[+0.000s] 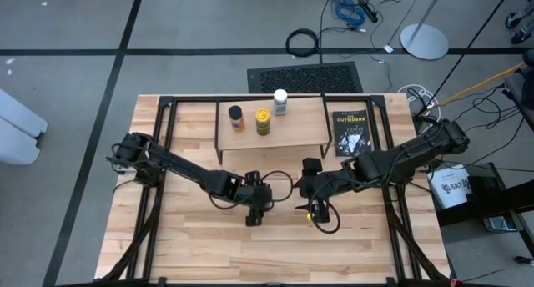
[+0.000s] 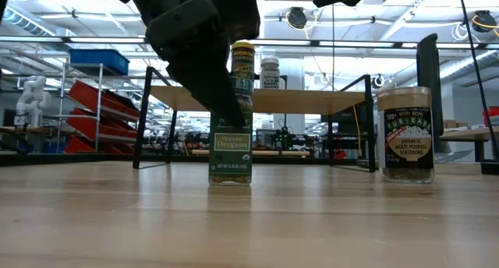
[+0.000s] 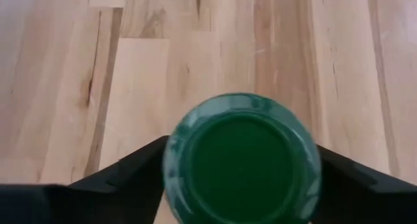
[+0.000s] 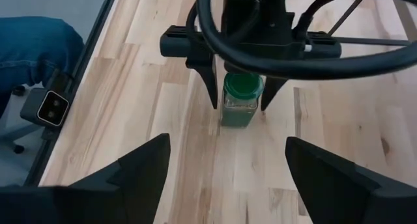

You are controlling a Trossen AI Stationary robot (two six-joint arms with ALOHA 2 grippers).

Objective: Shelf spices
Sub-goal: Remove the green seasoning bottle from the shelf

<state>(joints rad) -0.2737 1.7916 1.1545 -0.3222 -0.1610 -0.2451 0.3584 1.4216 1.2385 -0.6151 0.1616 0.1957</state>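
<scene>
Between left gripper (image 4: 242, 97) fingers: green-lidded oregano jar (image 4: 242, 101) | upright on table (image 4: 163, 152) | fingers parted, grasp unclear

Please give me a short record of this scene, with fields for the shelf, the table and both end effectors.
shelf: dark-lid jar, yellow-lid jar, white-lid jar, all upright
table: oregano jar and seasoning jar upright; book beside the shelf
left end effector: open, fingers astride the oregano jar
right end effector: open, empty, near the left one
</scene>
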